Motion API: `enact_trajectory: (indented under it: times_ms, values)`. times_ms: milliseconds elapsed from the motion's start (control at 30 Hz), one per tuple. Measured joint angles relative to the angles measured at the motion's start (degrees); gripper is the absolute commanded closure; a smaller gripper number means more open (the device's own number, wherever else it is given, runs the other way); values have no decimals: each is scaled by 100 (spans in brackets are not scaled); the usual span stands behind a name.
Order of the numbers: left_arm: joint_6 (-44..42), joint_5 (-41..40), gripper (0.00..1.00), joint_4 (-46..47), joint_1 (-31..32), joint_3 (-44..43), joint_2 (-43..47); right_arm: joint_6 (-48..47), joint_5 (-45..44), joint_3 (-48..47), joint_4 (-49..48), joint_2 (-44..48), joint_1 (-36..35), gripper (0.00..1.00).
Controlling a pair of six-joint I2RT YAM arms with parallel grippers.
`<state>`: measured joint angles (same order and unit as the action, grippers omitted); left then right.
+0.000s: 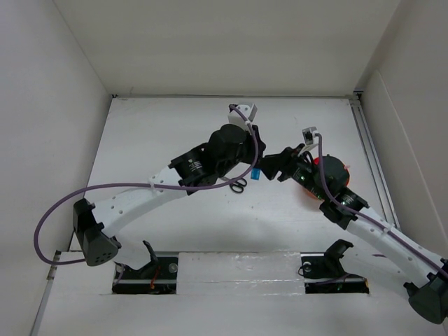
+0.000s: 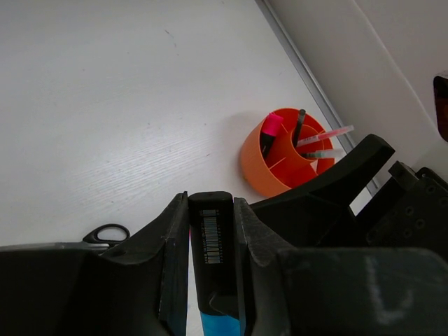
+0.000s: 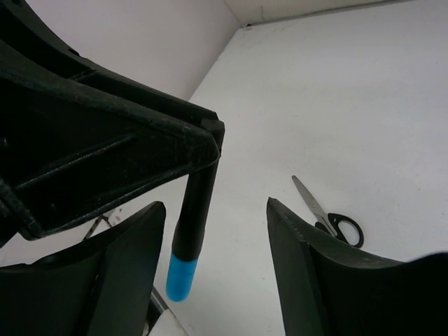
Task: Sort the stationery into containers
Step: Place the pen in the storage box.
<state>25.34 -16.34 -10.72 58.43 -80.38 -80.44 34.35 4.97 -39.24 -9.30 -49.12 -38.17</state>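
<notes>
orange cup point(image 2: 257, 166) sits by the right edge rail point(image 2: 305, 71), open tabletop point(image 2: 105, 105) left of it, where left gripper point(image 2: 211, 201) pinches black marker with blue cap point(image 2: 212, 241) and right gripper point(image 3: 215, 208) hangs spread wide, holding nothing.

White table point(image 1: 161, 133), top view: a flat matt surface enclosed by white walls at 9, 12 and 3 o'clock. Two things rest directly on it. Black-handled scissors point(image 1: 239, 185) lie flat near the centre, just toward 6 o'clock, with only the finger loops clear of the arm above them. In the right wrist view the blades lie together. A round orange cup point(image 2: 255, 164) stands upright at 3 o'clock, well apart from the scissors and near the right wall.
</notes>
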Motion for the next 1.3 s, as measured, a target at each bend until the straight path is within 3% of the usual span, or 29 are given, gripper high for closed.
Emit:
enact_trajectory:
  times_ms: [267, 333, 400, 567, 600, 667, 700, 867, 1033, 1300]
  values:
    - [17, 417, 100, 195, -2, 103, 11, 68, 24, -2, -221, -243, 0, 53]
    - [20, 455, 100, 192, -4, 118, 11, 122, 55, -2, -269, -304, 0, 62]
    - [20, 505, 100, 201, -7, 120, 11, 153, 105, -2, -337, -328, 0, 80]
    - [0, 568, 100, 299, -33, 181, 37, 210, 83, 11, -363, -341, 22, 100]
    - [0, 581, 89, 323, -35, 205, 46, 210, 76, 20, -365, -341, 22, 100]
    - [-15, 568, 53, 328, -39, 225, 48, 205, 42, 61, -411, -339, 22, 100]
    - [-15, 579, 1, 334, -42, 247, 61, 184, 9, 83, -437, -330, 20, 100]
    - [236, 157, 0, 111, -20, 313, 350, -131, -514, 243, -330, -216, 37, 100]
    - [564, -509, 0, -634, -13, 391, 772, -549, -1412, 675, -179, 463, 323, 100]
    - [798, -1040, 0, -1405, -195, 1945, 1808, -852, -2870, 348, 599, 160, 1283, 100]
